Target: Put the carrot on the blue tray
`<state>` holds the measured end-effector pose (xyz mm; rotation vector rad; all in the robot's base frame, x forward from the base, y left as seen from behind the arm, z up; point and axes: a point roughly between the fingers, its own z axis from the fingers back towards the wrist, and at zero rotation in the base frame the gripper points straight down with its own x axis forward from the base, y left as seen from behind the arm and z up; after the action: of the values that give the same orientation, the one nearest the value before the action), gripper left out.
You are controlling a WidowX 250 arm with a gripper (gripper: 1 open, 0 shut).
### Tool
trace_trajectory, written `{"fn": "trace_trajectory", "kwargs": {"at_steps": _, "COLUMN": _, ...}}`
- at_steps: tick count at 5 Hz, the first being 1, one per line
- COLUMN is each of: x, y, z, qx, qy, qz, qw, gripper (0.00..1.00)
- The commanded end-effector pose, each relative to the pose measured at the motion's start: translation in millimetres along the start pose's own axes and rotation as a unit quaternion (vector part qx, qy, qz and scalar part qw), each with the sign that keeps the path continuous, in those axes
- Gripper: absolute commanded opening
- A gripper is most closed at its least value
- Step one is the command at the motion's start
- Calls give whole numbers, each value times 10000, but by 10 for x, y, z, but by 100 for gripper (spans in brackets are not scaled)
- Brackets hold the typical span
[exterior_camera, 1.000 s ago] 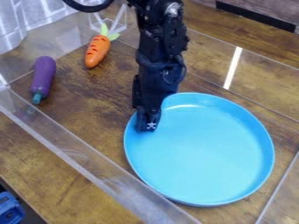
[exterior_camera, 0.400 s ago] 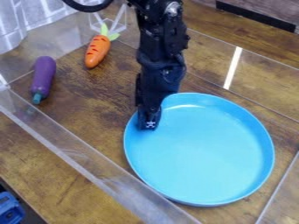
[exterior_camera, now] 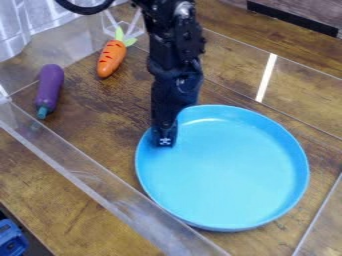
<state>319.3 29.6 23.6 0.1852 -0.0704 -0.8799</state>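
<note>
Tapered orange carrot (exterior_camera: 111, 58), round glossy blue tray (exterior_camera: 254, 205), wood-grain table (exterior_camera: 80, 130)

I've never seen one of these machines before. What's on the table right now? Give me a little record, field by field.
carrot: orange toy, lying on the wooden table at the far left, not on the tray
blue tray: large round dish, nothing lying in it
eggplant: purple toy, lying left of the carrot and nearer the camera
gripper: black, pointing down over the tray's left rim; open or shut cannot be told
task status: carrot not yet picked up
</note>
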Motion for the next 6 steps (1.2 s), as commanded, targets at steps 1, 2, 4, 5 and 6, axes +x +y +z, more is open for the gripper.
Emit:
{"fn": "trace_trajectory", "kwargs": {"at_steps": 1, "x": -74, "y": -8, "z": -35, "qx": 6, "qy": -32, "qz": -253, "qw": 9997, "gripper": 100}}
{"fn": "trace_trajectory", "kwargs": {"at_steps": 2, "x": -77, "y": 58, "z": 55, "qx": 73, "qy": -54, "qz": -304, "qw": 9995, "gripper": 0}}
{"fn": "trace_trajectory", "kwargs": {"at_steps": 4, "x": -93, "y": 204, "z": 224, "qx": 204, "qy": -53, "qz": -198, "qw": 9996, "gripper": 100}}
{"fn": "trace_trajectory", "kwargs": {"at_steps": 5, "x": -107, "y": 287, "z": 302, "qx": 269, "qy": -29, "qz": -42, "qw": 9996, "gripper": 0}}
{"fn": "trace_trajectory", "kwargs": {"at_steps": 6, "x": -100, "y": 364, "z": 352, "qx": 323, "qy": -25, "qz": 93, "qw": 9994, "gripper": 0}}
